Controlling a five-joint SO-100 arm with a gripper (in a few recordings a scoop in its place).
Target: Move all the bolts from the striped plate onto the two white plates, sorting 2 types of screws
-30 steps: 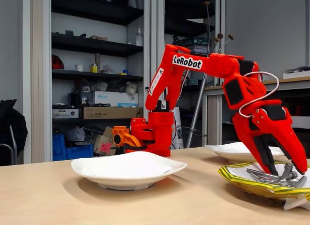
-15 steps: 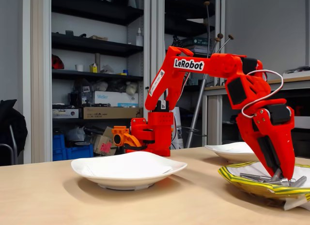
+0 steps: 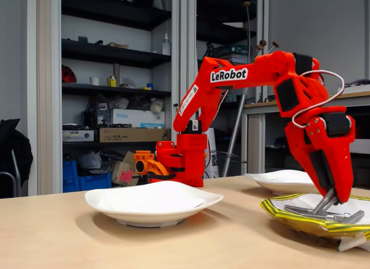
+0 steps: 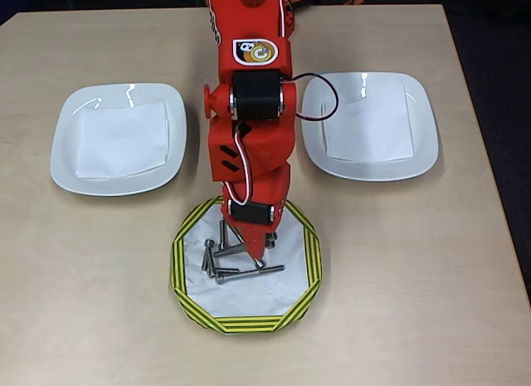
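Several grey bolts (image 4: pixel 217 261) lie in a loose pile on the left half of the striped plate (image 4: pixel 179 263), long slim ones among them. My red gripper (image 4: pixel 258 258) points down over the pile, shut on one long bolt (image 3: pixel 322 204) that hangs tilted from its tips just above the rest (image 3: pixel 344 216). In the fixed view the gripper (image 3: pixel 338 196) stands over the striped plate (image 3: pixel 289 219) at the right edge. The two white plates (image 4: pixel 65 145) (image 4: pixel 425 129) flank the arm, each holding a white paper square and no bolts.
The arm's base (image 3: pixel 182 159) stands at the table's far side between the white plates (image 3: pixel 115 204) (image 3: pixel 272 177). Bare wooden table (image 4: pixel 398 261) lies left, right and in front of the striped plate. Shelves fill the background.
The gripper came down open onto the pile, shut on a long bolt, then rose slightly with the bolt's end lifted off the plate.
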